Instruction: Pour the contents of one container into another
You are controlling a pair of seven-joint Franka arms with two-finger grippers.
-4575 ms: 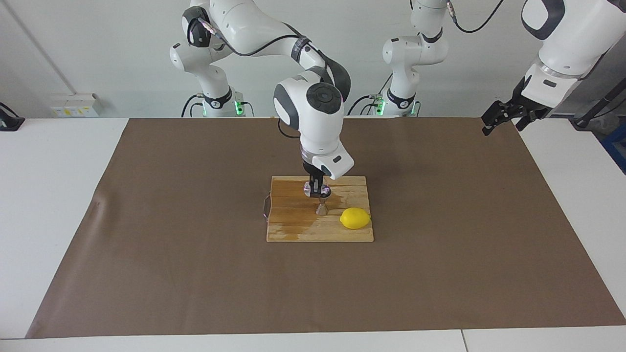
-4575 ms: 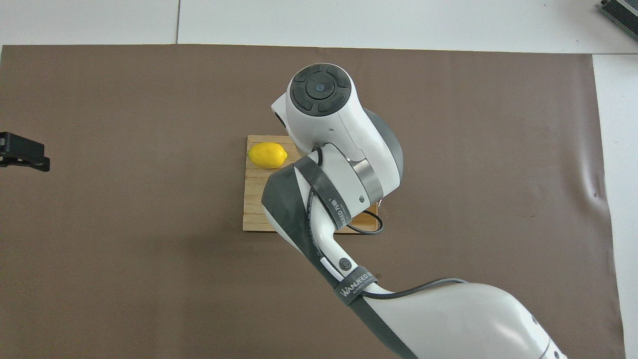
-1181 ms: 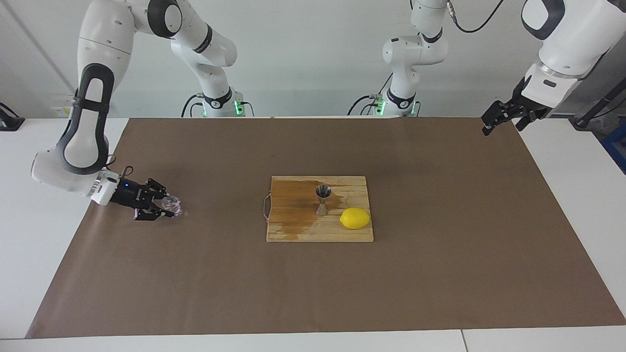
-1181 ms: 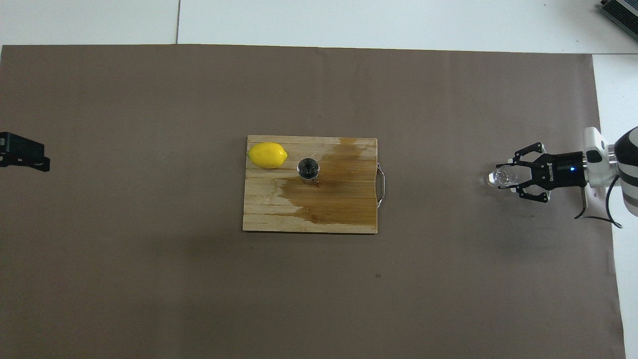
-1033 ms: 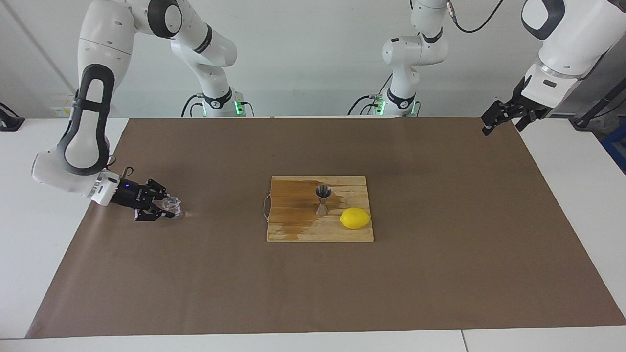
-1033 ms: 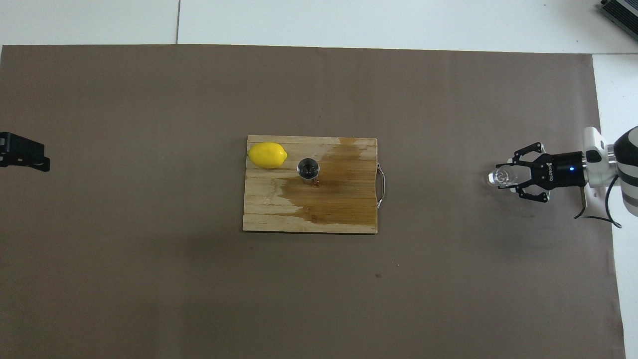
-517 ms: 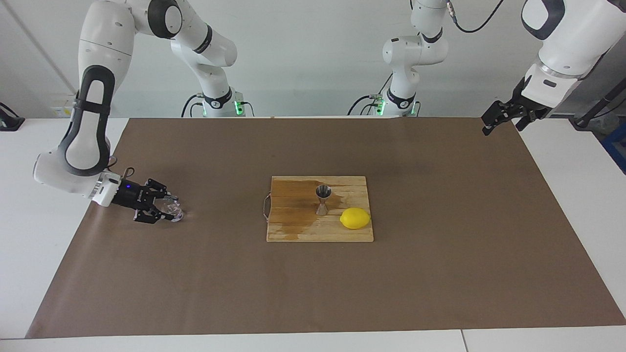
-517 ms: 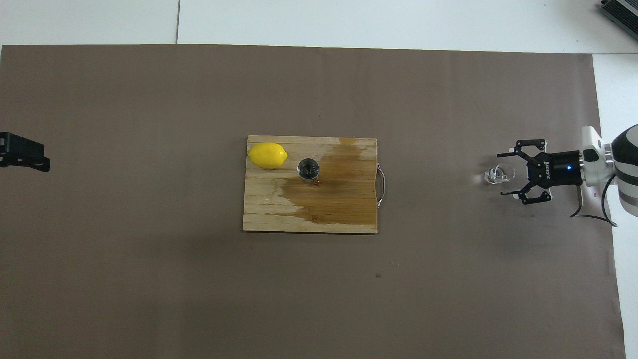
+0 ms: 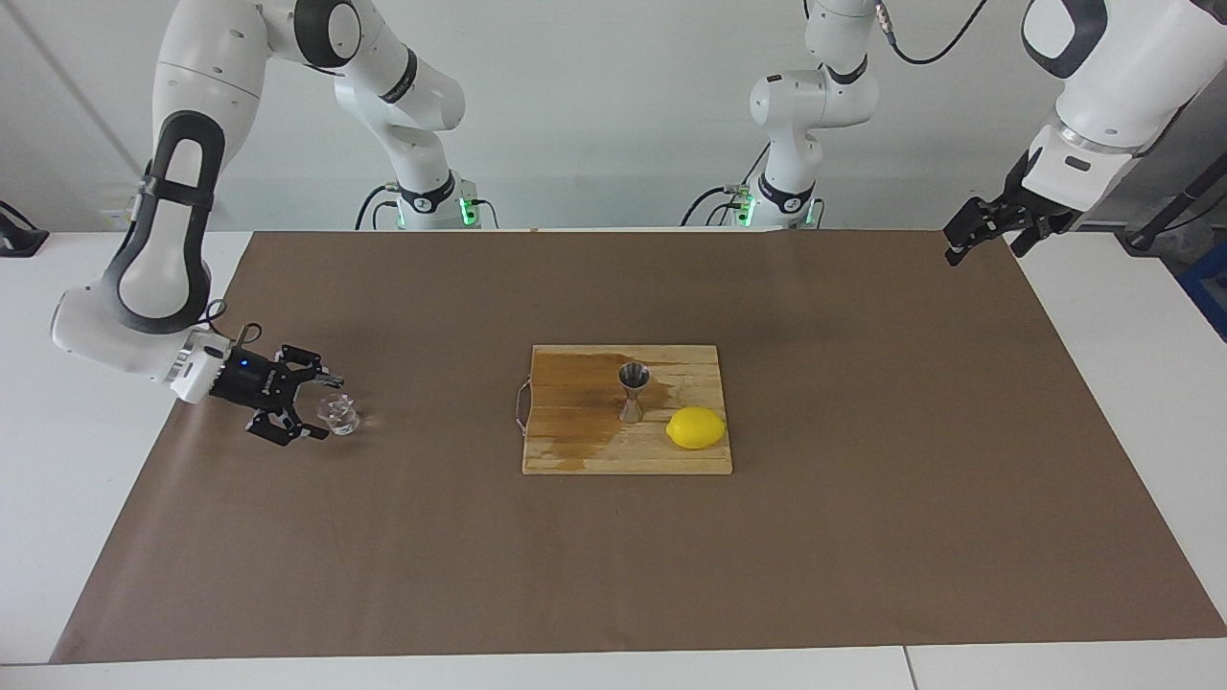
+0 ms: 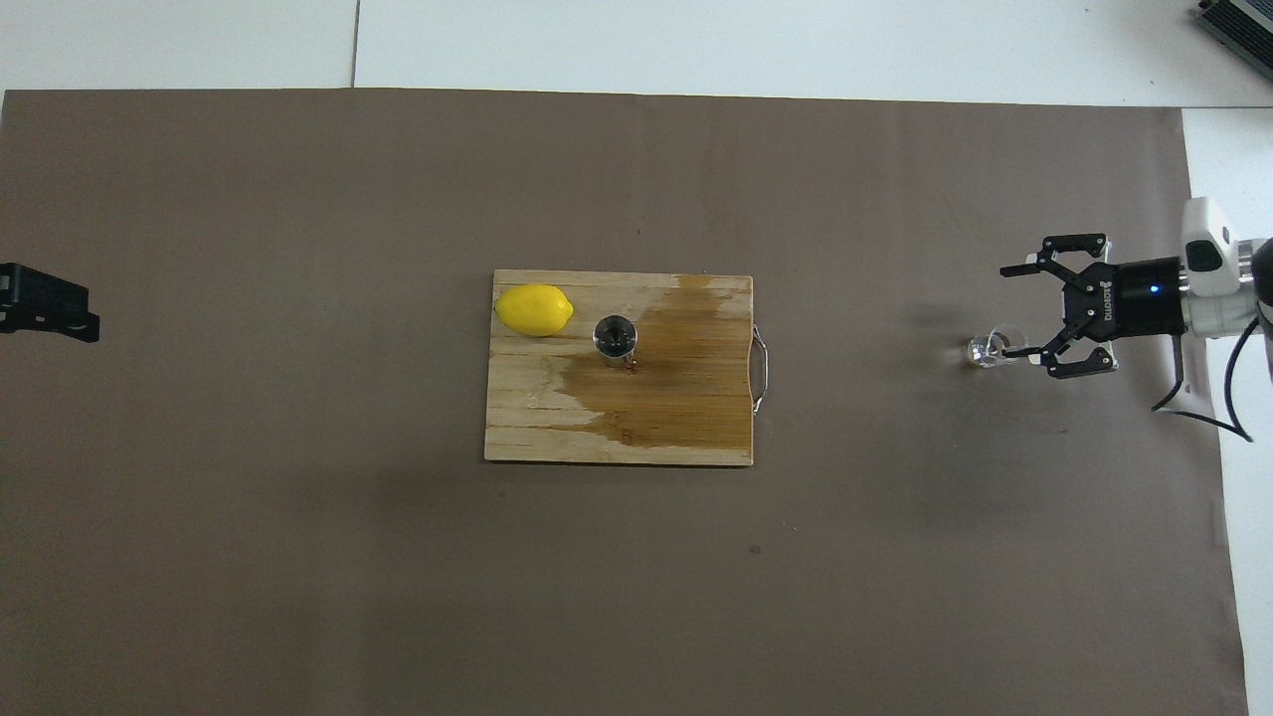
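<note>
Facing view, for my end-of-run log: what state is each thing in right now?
Glass cup: upright on the brown mat, released.
Jigger: upright on the cutting board.
Cutting board: flat, a wide wet patch.
Lemon: resting on the board beside the jigger.
Right pincer: open, at the cup.
Left pincer: waits, raised over the mat's corner.

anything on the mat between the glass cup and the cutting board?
Nothing: between the tiny clear glass cup and the wooden cutting board lies only bare brown mat, as the overhead view shows.
</note>
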